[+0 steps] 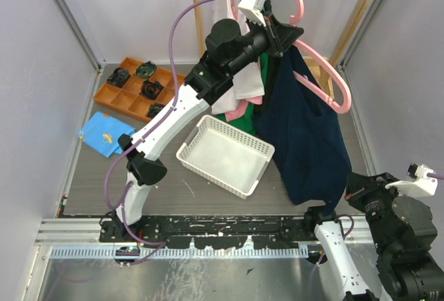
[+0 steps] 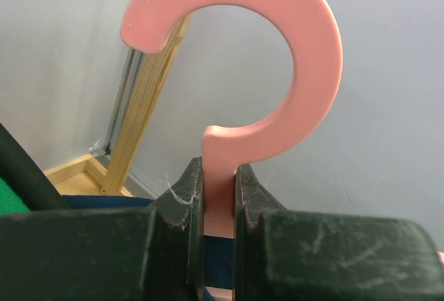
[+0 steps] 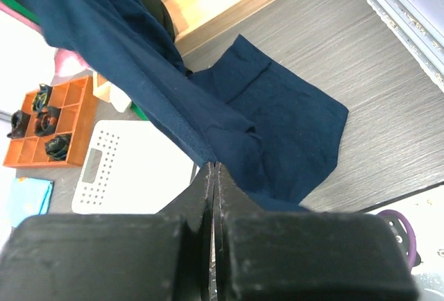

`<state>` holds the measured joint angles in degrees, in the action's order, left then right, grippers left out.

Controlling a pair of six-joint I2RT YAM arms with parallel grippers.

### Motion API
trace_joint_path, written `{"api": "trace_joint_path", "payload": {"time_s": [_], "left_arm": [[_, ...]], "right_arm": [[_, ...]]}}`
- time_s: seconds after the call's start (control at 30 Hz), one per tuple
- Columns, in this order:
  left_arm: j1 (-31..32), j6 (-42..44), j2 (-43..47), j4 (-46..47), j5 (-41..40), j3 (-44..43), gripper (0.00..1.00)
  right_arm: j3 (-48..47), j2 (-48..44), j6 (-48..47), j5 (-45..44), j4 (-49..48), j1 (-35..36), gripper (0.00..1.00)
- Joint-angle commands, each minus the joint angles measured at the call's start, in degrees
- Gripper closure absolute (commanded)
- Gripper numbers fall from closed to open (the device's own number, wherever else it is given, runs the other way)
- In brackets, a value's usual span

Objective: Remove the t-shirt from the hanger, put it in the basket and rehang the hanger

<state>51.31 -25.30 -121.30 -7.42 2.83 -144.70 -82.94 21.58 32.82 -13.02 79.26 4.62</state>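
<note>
While the left gripper (image 2: 218,188) clamps the neck of the pink hanger (image 2: 309,51) held high at the back, the navy t-shirt (image 1: 305,141) hangs lengthwise from it, down toward the near edge. There the right gripper (image 3: 214,176) pinches its lower hem, fingers closed tight on the cloth. Freeing it likely means pulling down and nearward.

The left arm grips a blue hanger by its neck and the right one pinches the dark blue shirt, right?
Almost. The hanger is pink, not blue, as the left wrist view shows plainly. The rest holds: the left gripper is shut on its neck, and the right gripper pinches the dark blue shirt.
</note>
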Motion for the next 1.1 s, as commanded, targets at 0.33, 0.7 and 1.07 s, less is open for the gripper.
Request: {"api": "trace_joint_path", "payload": {"time_s": [0.33, 0.7, 1.07], "left_arm": [[1.53, 2.45, 3.11, 5.88, 4.37, 0.71, 1.00], [2.17, 9.32, 3.51, -0.26, 6.66, 2.25, 1.00], [4.23, 13.33, 2.87, -4.97, 6.08, 1.80, 1.00]], "right_arm": [[-2.15, 3.08, -4.27, 3.88, -9.22, -0.14, 0.83], [-15.28, 11.14, -13.71, 10.68, -15.53, -0.13, 0.54], [-22.50, 18.12, -15.48, 14.48, -15.42, -0.14, 0.46]]}}
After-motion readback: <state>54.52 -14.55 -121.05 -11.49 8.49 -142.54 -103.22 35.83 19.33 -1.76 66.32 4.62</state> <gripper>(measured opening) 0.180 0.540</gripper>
